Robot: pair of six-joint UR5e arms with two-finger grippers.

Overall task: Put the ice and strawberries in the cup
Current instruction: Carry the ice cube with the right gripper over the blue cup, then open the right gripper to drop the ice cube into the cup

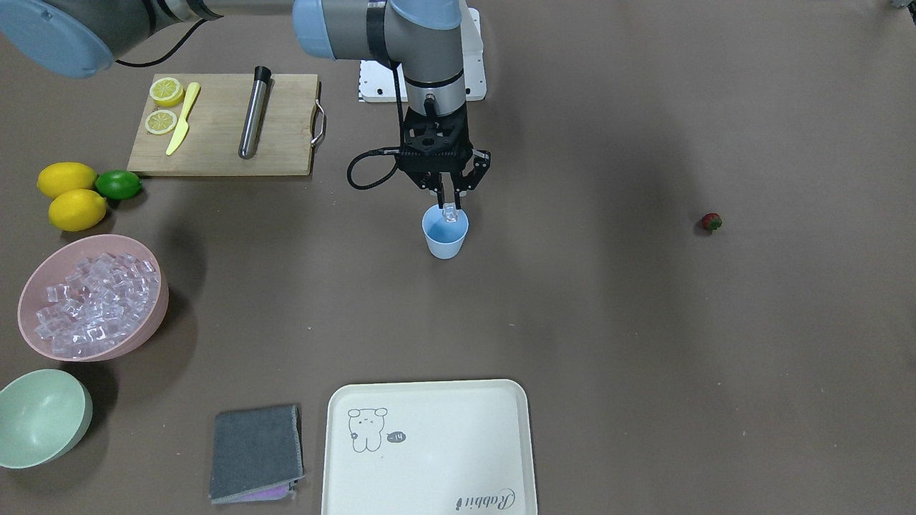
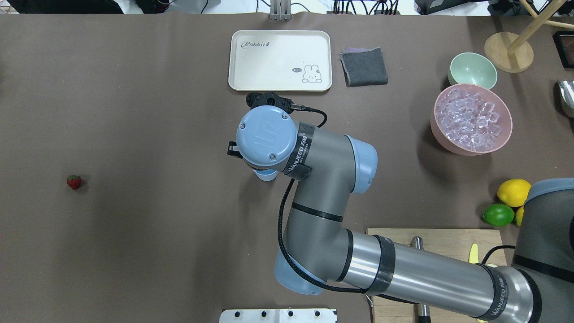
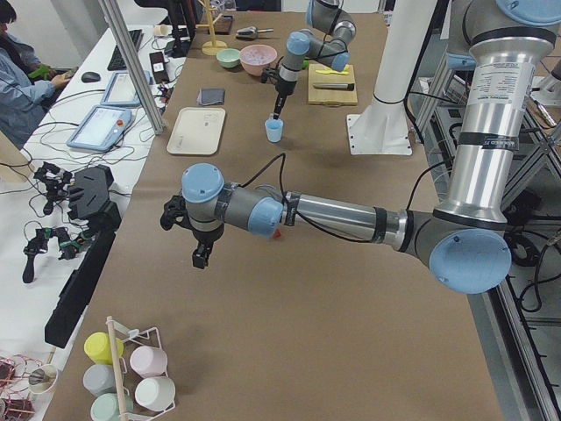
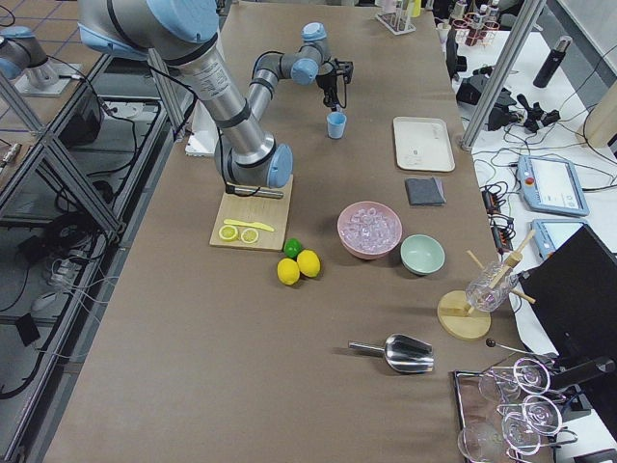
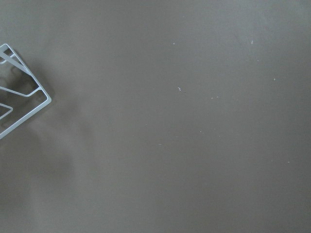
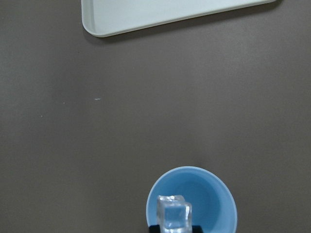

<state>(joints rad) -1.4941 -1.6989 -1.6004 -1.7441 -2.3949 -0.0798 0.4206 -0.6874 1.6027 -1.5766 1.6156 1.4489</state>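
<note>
Exterior front-facing showed us the right gripper (image 1: 451, 205) hanging straight down over the small, tapered, light blue plastic cup (image 1: 444, 239) near the middle of the brown table (image 1: 644, 322). Its two fingers were clamped on one clear, glassy ice cube (image 1: 449, 212), which sat at about rim height, toward the side of the mouth nearest the robot's base. In the right wrist view the cube lay inside the rim's outline but close to its lower edge, and the part of the cup's inside that we could see looked bare blue.

We judged the step in hand to be the drop. To do it well, we would first bring the cube nearer the centre of the mouth, since a release this close to the rim could clip the edge and bounce out. We would also lower it a little into the cup before parting the fingers, because the light tumbler looked easy to tip. The fingers should open only slightly and lift straight up, without touching the wall.

The rest of the ice (image 1: 96, 300) was heaped in the big pink plastic bowl (image 1: 163, 304), well apart from the cup. The tiny dark red strawberry (image 1: 711, 222) with its green cap lay alone on the table, far off on the robot's left.

The left gripper (image 3: 202, 255) showed only in the exterior left view, above bare table, and we could not tell whether it was parted or closed.
</note>
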